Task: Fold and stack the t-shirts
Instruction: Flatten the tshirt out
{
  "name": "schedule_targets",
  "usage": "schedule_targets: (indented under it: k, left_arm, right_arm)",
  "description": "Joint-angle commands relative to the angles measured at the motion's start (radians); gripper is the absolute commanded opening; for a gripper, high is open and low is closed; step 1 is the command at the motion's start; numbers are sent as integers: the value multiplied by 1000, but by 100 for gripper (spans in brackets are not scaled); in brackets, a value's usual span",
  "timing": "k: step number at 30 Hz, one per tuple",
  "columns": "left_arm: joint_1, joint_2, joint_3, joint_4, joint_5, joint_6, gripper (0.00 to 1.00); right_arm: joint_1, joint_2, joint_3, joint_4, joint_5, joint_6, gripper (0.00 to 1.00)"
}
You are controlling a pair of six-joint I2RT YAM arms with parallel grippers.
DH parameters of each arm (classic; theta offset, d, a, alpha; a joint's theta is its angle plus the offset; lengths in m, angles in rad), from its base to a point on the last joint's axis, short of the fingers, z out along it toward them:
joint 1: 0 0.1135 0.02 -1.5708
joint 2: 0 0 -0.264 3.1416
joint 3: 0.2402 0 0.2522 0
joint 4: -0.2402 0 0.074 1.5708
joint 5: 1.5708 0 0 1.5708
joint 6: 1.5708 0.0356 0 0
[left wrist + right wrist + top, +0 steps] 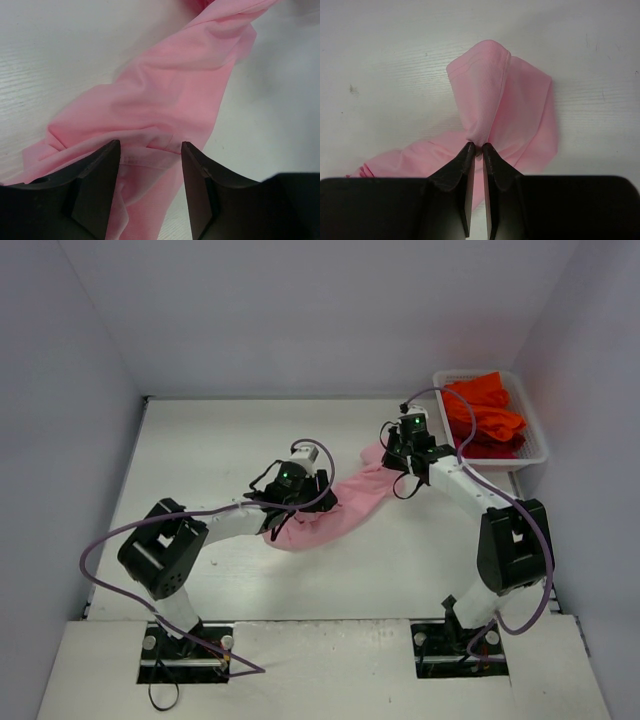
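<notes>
At desk (220, 440) centre, pink t-shirt (345, 505) lies stretched: right tool (476, 146) pinches its 2 o'clock end; left tool (150, 144), jaws parted, straddles the 8 o'clock end.

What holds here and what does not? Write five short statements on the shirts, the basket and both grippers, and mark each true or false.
1. The right gripper is shut on the pink t-shirt. True.
2. The left gripper is clamped tight on the pink t-shirt. False: its jaws stand apart, with a hem of the cloth between them.
3. The orange-red t-shirts lie in the white basket. True.
4. The pink t-shirt lies folded in a neat rectangle. False: it is bunched and drawn out between the two grippers.
5. The white basket stands on the left arm's side. False: it sits at the far right corner.
</notes>
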Motion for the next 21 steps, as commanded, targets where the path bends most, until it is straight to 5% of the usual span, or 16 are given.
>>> schedule_targets:
  k: [1, 12, 21]
  left_arm:
    - [-6, -16, 43, -6, -33, 24, 48]
    - [-35, 25, 78, -48, -72, 50, 49]
    - [-49, 38, 80, -59, -99, 63, 15]
  right_arm:
    - [-7, -35, -2, 43, -4, -5, 9]
    - [-15, -46, -19, 46, -4, -7, 9]
    - [-25, -55, -36, 51, -6, -8, 9]
